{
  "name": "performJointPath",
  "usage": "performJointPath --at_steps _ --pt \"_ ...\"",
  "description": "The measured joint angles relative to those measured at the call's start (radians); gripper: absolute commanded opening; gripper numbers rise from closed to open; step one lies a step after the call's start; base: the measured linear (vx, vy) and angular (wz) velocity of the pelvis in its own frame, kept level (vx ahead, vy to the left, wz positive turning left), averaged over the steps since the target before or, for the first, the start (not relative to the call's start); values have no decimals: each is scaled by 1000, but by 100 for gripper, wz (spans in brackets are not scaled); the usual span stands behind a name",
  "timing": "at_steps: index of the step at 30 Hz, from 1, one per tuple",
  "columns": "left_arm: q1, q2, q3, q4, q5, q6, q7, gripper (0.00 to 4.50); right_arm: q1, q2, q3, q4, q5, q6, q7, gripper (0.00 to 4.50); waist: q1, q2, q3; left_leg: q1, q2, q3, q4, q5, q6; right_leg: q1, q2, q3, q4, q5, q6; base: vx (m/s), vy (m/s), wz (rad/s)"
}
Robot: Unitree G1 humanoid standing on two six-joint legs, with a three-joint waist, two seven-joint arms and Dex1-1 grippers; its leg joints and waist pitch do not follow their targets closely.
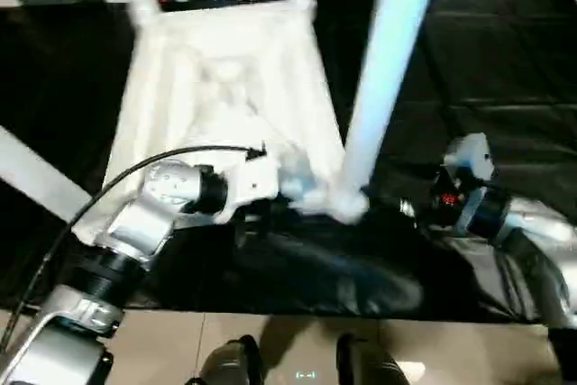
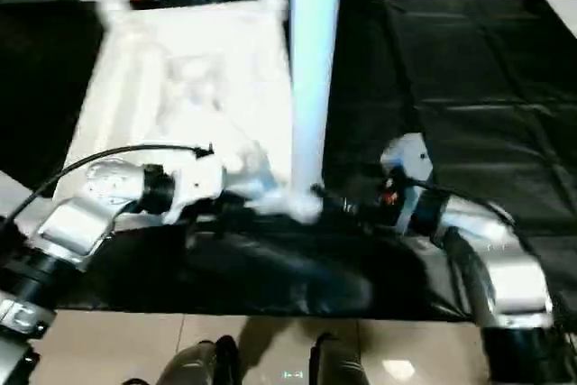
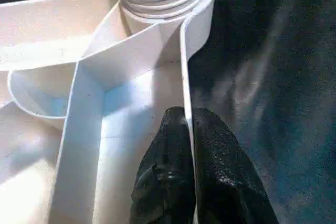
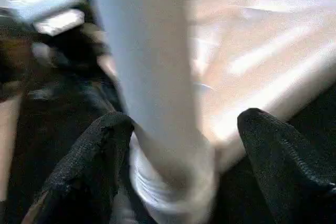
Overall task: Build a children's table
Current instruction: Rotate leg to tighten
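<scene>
Left gripper point(image 3: 190, 145) pinched on table top point(image 1: 225, 78) rim, threaded leg point(image 2: 311, 69) upright at 12 o'clock, right gripper point(image 4: 184, 145) spread wide around it, black worktop point(image 2: 469, 69).

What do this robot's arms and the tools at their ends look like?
Both forearms are rounded silver metal shells with black rings at the joints. A thin black cable loops over the left arm toward its pale wrist block. The right arm carries a pale boxy wrist unit with a small red mark. The left tool and the right tool each have two black, rough-textured fingers.
</scene>
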Motion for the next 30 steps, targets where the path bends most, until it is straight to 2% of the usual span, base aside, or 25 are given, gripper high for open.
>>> performJointPath --at_steps 2,4,5,10,17,21,24,27,30 --pt "-14 15 -18 20 -8 -34 -38 0 -27 -49 41 9 15 11 101 335 8 -3 -2 0 0 0 1 0 0 0 0 0 0 0 -1 0 0 0" --pt "-14 26 -24 28 -13 -56 -65 0 -35 -59 52 24 16 11 142 322 18 -8 -4 0 1 0 1 0 0 0 0 0 1 0 -1 0 0 0" --pt "-17 29 -26 35 -14 -69 -79 0 -49 -58 66 44 15 11 161 298 21 -8 -5 0 1 0 1 0 0 0 0 0 1 1 -1 0 0 0" --pt "-35 29 -35 64 -14 -98 -116 0 -97 -58 103 113 3 10 224 264 23 -9 -5 0 0 1 3 0 0 1 0 0 1 1 -2 0 0 0" --pt "-51 25 -38 98 -17 -131 -134 0 -139 -69 123 162 -2 5 265 206 28 -9 -5 0 1 0 3 0 0 0 0 0 2 1 -2 0 0 0" --pt "-53 25 -39 104 -18 -133 -137 0 -143 -66 124 165 -6 5 271 196 31 -9 -5 0 1 0 3 0 0 0 0 0 2 1 -2 0 0 0" --pt "-51 23 -31 92 -18 -101 -127 0 -125 -63 117 143 -4 15 251 194 34 -9 -5 1 1 0 3 0 0 1 0 0 2 1 -2 0 0 0" --pt "-31 11 -16 51 -17 -12 -86 0 -61 -38 86 75 2 38 160 193 35 -9 -6 3 1 1 3 0 0 2 0 0 2 1 -2 0 0 0" --pt "-7 -23 12 4 4 95 6 0 5 35 48 -7 -46 50 -29 193 24 -9 -7 6 1 1 3 0 -6 4 0 1 1 1 -1 0 0 0"
